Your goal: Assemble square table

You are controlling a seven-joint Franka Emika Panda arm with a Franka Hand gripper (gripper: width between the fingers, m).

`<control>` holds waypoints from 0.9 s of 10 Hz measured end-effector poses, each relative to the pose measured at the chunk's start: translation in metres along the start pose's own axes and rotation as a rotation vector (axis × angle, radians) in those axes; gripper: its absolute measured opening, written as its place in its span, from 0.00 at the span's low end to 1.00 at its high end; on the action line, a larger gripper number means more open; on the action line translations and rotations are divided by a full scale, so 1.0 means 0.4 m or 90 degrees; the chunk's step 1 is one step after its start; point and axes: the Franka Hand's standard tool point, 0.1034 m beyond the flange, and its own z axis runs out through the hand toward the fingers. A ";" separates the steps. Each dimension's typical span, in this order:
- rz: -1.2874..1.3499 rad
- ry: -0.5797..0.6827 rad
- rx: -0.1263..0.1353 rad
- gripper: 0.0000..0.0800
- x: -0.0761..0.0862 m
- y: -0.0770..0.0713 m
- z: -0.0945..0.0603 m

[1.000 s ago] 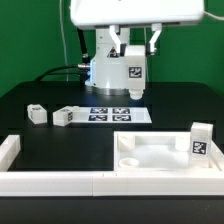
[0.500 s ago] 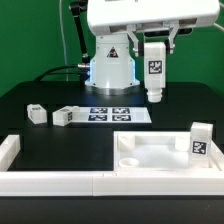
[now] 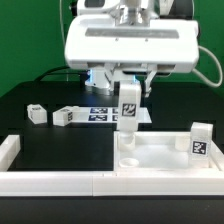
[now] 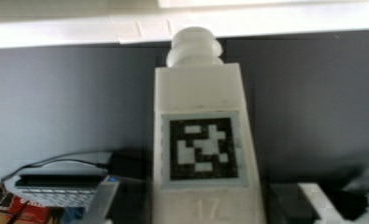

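The white square table top (image 3: 160, 162) lies at the front in the exterior view's right half, against the border wall. My gripper (image 3: 130, 92) is shut on a white tagged leg (image 3: 130, 108) and holds it upright, its tip above the top's front left corner. In the wrist view the leg (image 4: 202, 130) fills the middle, tag facing the camera, its knob pointing away. Another leg (image 3: 201, 141) stands on the top's right side. Two more legs (image 3: 37, 114) (image 3: 66, 116) lie on the table at the left.
The marker board (image 3: 112, 115) lies flat behind the table top, partly hidden by the arm. Low white border walls (image 3: 50, 180) run along the front and the left corner. The robot base stands at the back.
The arm has swung forward and down, carrying the leg from high at the back right to above the table top's front left corner.
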 end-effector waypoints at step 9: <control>-0.019 -0.031 -0.001 0.36 -0.081 -0.022 0.053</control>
